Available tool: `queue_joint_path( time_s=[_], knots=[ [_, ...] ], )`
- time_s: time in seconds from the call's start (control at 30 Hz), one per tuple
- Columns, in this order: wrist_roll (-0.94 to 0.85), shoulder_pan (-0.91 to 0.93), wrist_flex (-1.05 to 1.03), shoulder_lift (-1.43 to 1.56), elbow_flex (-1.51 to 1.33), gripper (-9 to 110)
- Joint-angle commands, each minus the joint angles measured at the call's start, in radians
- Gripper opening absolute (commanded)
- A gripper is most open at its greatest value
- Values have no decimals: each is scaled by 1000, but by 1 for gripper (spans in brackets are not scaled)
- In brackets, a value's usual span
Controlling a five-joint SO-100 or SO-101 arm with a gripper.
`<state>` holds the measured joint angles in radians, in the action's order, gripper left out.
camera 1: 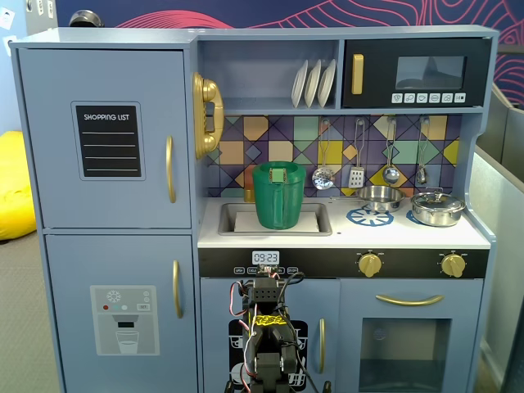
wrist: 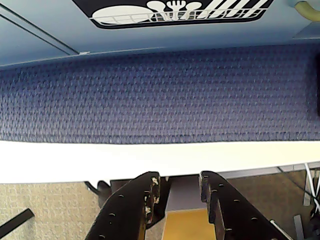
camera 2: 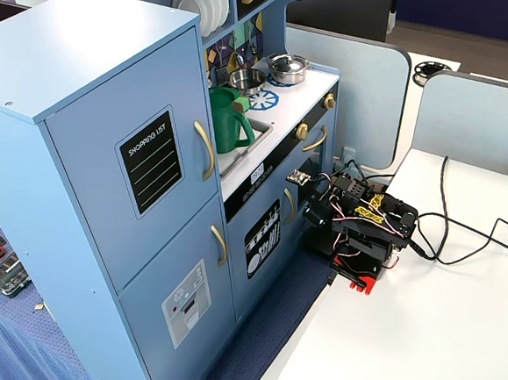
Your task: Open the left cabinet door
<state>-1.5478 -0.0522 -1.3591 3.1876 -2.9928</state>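
The left cabinet door (camera 1: pixel 106 196) is blue-grey with a black "SHOPPING LIST" panel (camera 1: pixel 108 140) and a vertical gold bar handle (camera 1: pixel 170 169). It stands shut at the upper left of the toy kitchen and also shows in the other fixed view (camera 2: pixel 97 202), with its handle (camera 2: pixel 205 148). My arm (camera 1: pixel 270 352) sits folded low in front of the narrow dish-rack door, far below and to the right of that handle. In the wrist view my gripper (wrist: pixel 179 181) has its black fingers (wrist: pixel 142 200) parted, with nothing between them. The left cabinet door is out of the wrist view.
Below the task door is a shut door with a water-dispenser graphic (camera 1: pixel 123 319). The dish-rack door (wrist: pixel 175 12) is just ahead of the arm. A green pitcher (camera 1: pixel 279 195) stands in the sink. The arm base stands on a white table (camera 2: pixel 406 336) with cables (camera 2: pixel 469 235), and a blue mat (wrist: pixel 160 95) lies by the kitchen.
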Motion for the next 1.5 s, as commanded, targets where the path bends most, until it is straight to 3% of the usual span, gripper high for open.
queue_joint_path(
  time_s=[0.0, 0.47, 0.67, 1.0, 1.27, 1.47],
  knots=[
    [44, -28, -170, -9, -5, 0],
    [71, -48, -127, -11, -3, 0],
    [140, -225, 232, -32, 135, 0],
    [-224, -453, 681, -298, 649, 1],
    [-144, -523, 1042, -615, 951, 17],
    [-144, -543, 1189, -808, 1104, 19]
  ],
)
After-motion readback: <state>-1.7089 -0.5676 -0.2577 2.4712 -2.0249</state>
